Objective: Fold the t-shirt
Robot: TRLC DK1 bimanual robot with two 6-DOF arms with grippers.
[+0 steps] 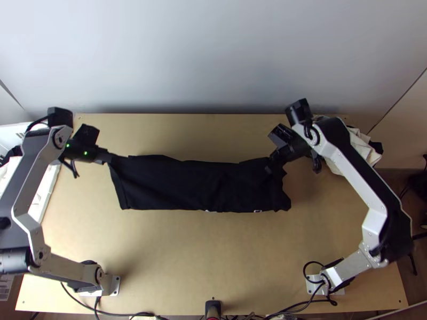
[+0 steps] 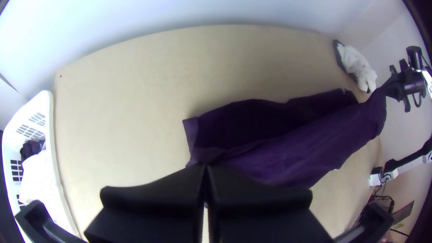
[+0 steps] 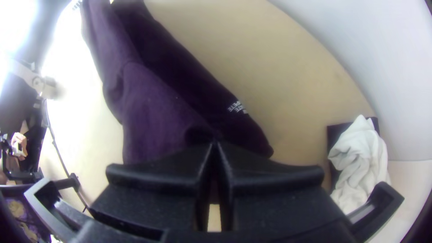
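The black t-shirt (image 1: 192, 184) lies as a long folded strip across the table's middle, looking dark purple in the left wrist view (image 2: 288, 144) and the right wrist view (image 3: 157, 99). At its left end my left gripper (image 1: 113, 157) is shut on the cloth's upper corner; in its own view the left gripper (image 2: 206, 168) has its fingers together on the fabric. My right gripper (image 1: 271, 166) holds the cloth near the right end, and in the right wrist view the right gripper (image 3: 215, 146) is closed on a pinched fold. Small white print shows on the shirt beside it.
A white basket (image 2: 51, 135) with clothes stands at the table's left edge. White and dark cloths (image 1: 357, 149) lie in a heap at the back right, behind the right arm. Cables (image 1: 299, 306) run along the table's near edge. Bare table lies before and behind the shirt.
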